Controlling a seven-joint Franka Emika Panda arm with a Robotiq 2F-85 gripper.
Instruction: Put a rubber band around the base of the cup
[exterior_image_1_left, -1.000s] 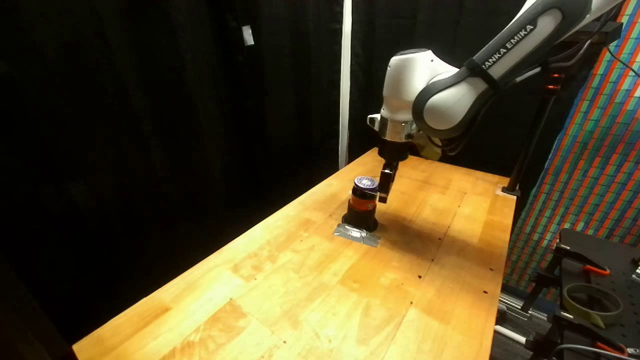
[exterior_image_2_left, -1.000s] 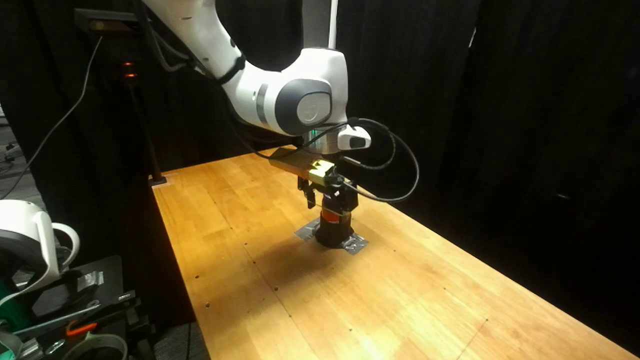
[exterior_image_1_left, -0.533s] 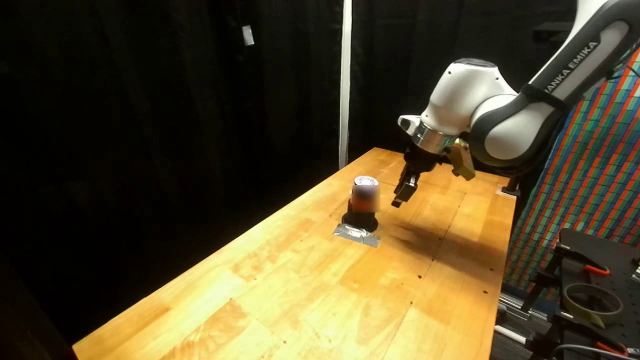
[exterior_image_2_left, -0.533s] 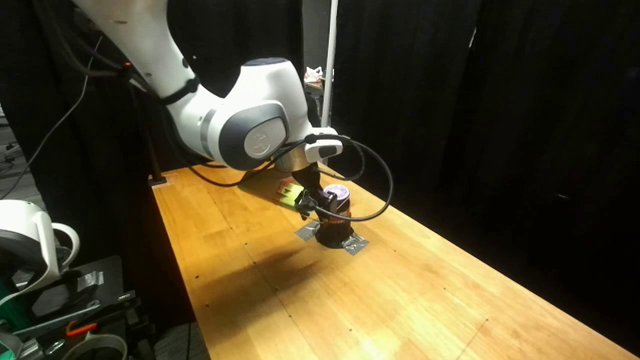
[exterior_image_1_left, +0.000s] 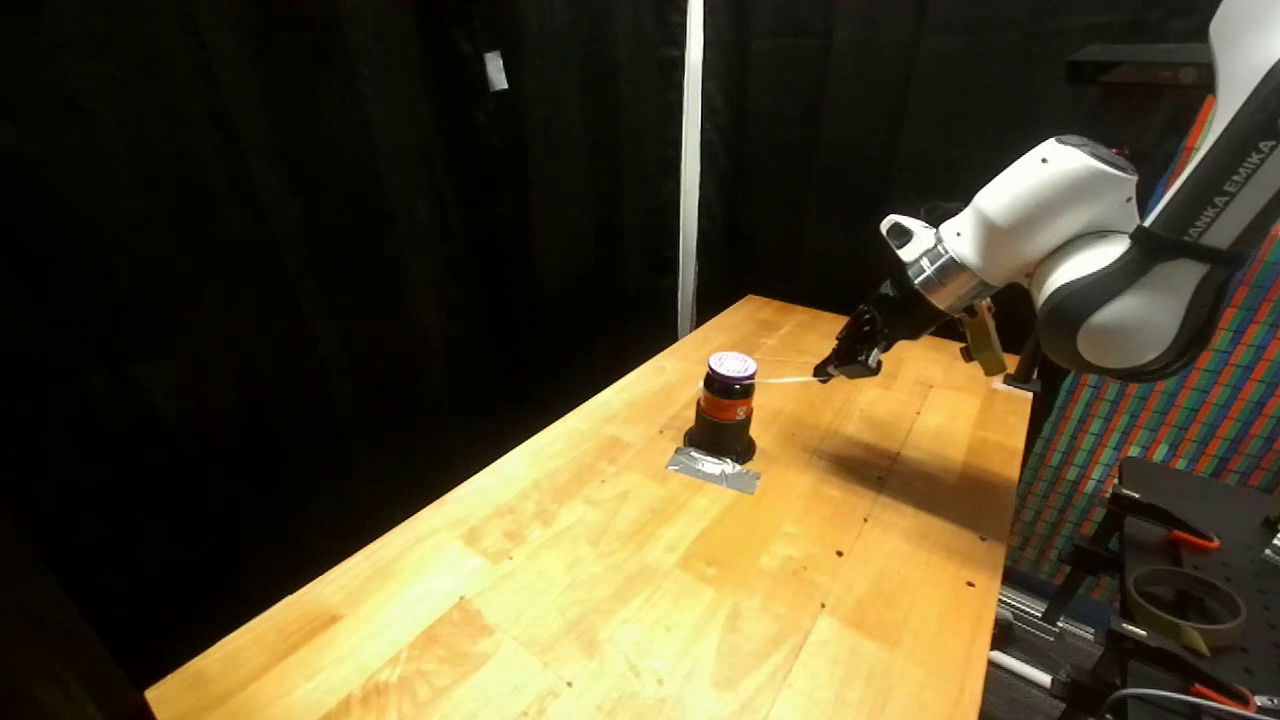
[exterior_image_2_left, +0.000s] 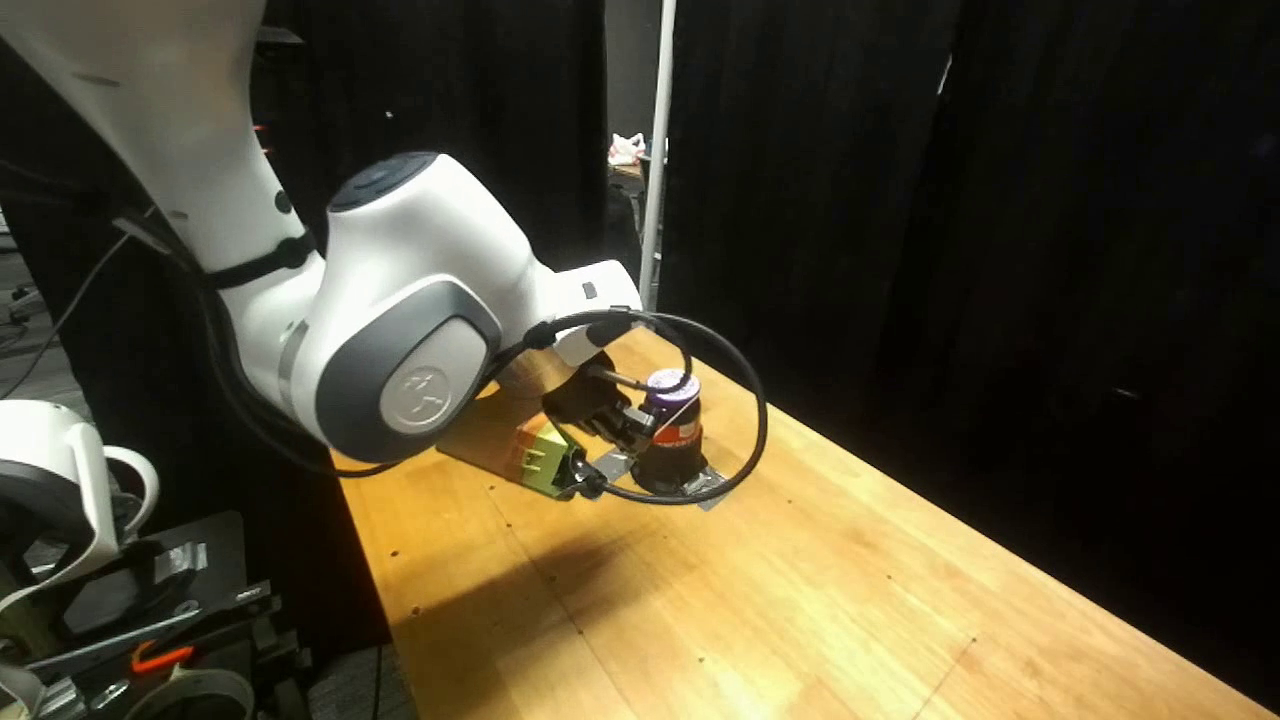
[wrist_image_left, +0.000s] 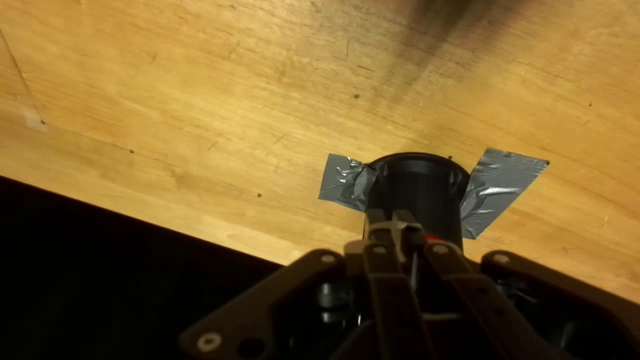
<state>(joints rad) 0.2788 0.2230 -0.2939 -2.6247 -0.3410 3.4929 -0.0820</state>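
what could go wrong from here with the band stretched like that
The rubber band stretches from high on the cup to the end effector, so it could snap off over the top. A hard pull might also tip the cup or loosen the tape at its base.

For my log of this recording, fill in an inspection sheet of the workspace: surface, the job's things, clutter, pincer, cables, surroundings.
Surface: wooden table with small dark holes.
Job's things: cup upright, its black base flanked by silver tape; rubber band taut between the cup's upper part and the pincer, not at the base.
Clutter: tape roll on a black shelf beside the table.
Pincer: closed, tilted, apart from the cup; whether it pinches or hooks the rubber band cannot be told.
Cables: black cable looping from the arm, crossing before the cup in an exterior view.
Surroundings: black curtain, pale pole, multicoloured checked sheet.
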